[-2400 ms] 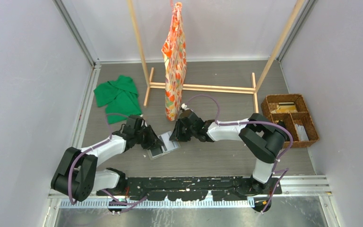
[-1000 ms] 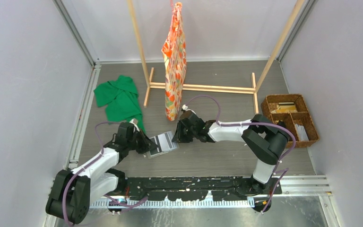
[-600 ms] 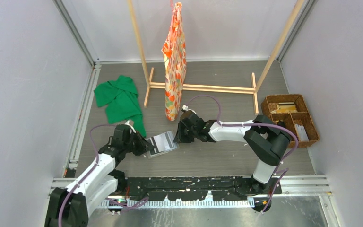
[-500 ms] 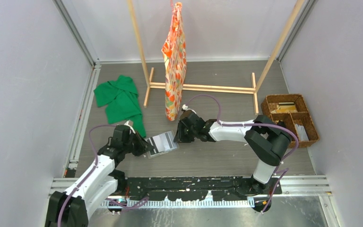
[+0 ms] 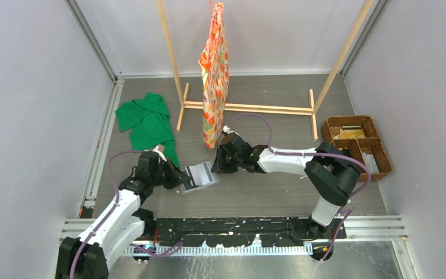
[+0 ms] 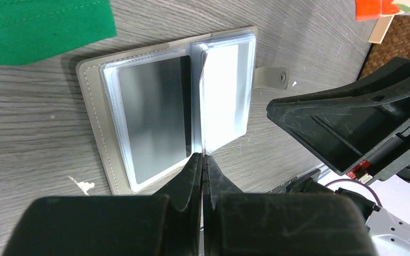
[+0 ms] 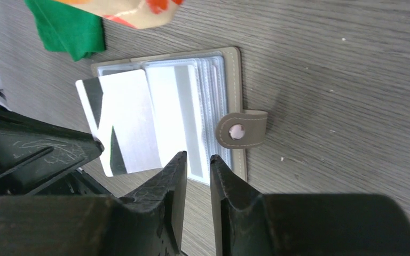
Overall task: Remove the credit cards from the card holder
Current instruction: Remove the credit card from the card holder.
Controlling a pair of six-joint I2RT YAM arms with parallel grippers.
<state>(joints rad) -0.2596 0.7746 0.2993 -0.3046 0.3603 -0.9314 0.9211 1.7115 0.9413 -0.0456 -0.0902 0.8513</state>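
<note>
The card holder point(image 7: 203, 101) is lying open on the counter point(image 7: 325, 106) between the two arms, with its snap tab point(image 7: 238, 130) on the right arm's side. One card point(image 7: 120, 125) with a dark stripe is standing tilted above the pockets, because the left end effector point(image 6: 202, 160) is pinching its edge with fully closed jaws, probably to draw it free. The right end effector point(image 7: 196, 157) is hovering just over the holder's edge. Its jaws are a little apart and gripping nothing, likely ready to pin the holder down.

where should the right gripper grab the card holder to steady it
Probably the snap tab on the card holder's outer edge, from the side opposite the left gripper: the holder lies open and flat, and only that tab juts past its cover.
</note>
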